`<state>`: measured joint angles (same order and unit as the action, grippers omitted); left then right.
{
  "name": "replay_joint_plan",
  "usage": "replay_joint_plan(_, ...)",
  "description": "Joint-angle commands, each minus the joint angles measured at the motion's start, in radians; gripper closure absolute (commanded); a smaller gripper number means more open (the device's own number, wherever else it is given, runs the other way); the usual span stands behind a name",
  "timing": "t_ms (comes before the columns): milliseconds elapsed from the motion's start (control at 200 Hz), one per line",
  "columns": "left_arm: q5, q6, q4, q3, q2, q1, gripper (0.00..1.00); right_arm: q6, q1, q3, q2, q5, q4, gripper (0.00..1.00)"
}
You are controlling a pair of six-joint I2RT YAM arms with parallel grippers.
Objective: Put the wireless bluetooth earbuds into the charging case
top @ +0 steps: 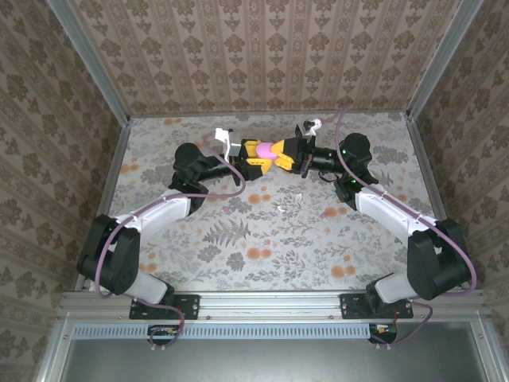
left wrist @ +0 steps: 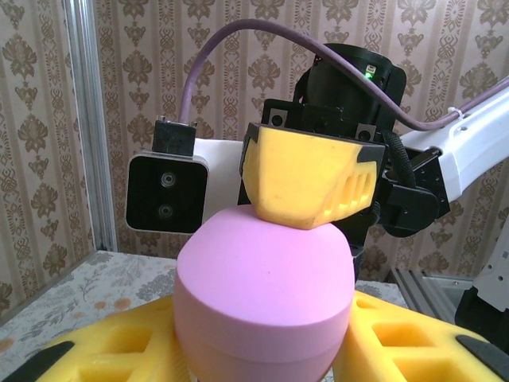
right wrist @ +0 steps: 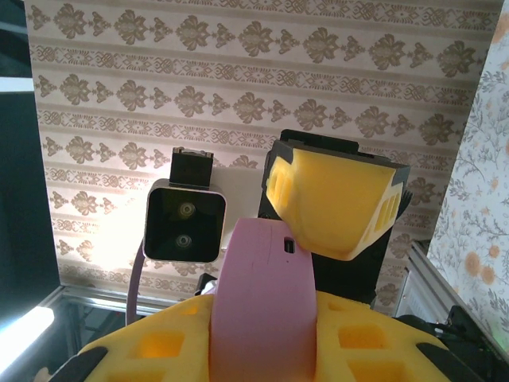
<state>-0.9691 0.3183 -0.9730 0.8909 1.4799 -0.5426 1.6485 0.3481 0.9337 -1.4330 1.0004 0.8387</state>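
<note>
A pink pebble-shaped charging case (top: 263, 150) hangs above the back middle of the table, its lid shut along a thin seam. My left gripper (top: 254, 162) comes in from the left and my right gripper (top: 281, 153) from the right, and both are shut on the case. In the left wrist view the case (left wrist: 262, 294) sits between my left gripper's (left wrist: 262, 354) yellow fingers, with a right finger (left wrist: 306, 179) pressed on top. The right wrist view has the case (right wrist: 262, 310) edge-on in my right gripper (right wrist: 262, 346). Tiny pale specks (top: 285, 207) on the table may be the earbuds.
The table (top: 262, 247) has a floral cloth and is walled by patterned panels at the back and sides. Another small pale speck (top: 329, 212) lies near the right forearm. A metal rail (top: 262, 301) runs along the near edge by the arm bases.
</note>
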Motion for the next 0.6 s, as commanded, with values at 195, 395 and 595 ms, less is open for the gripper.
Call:
replay_joint_plan(195, -0.013, -0.042, -0.002, 0.032, -0.018, -0.011, 0.58, -0.259, -0.006, 0.044, 0.084, -0.052, -0.417, 0.48)
replay_joint_plan(395, 0.028, -0.064, 0.002, 0.008, -0.015, -0.018, 0.58, -0.405, -0.014, 0.103, 0.144, -0.075, -0.6, 0.35)
replay_joint_plan(595, 0.049, -0.073, -0.005, -0.018, -0.002, -0.029, 0.58, -0.8, -0.013, 0.226, 0.206, -0.171, -1.02, 0.3)
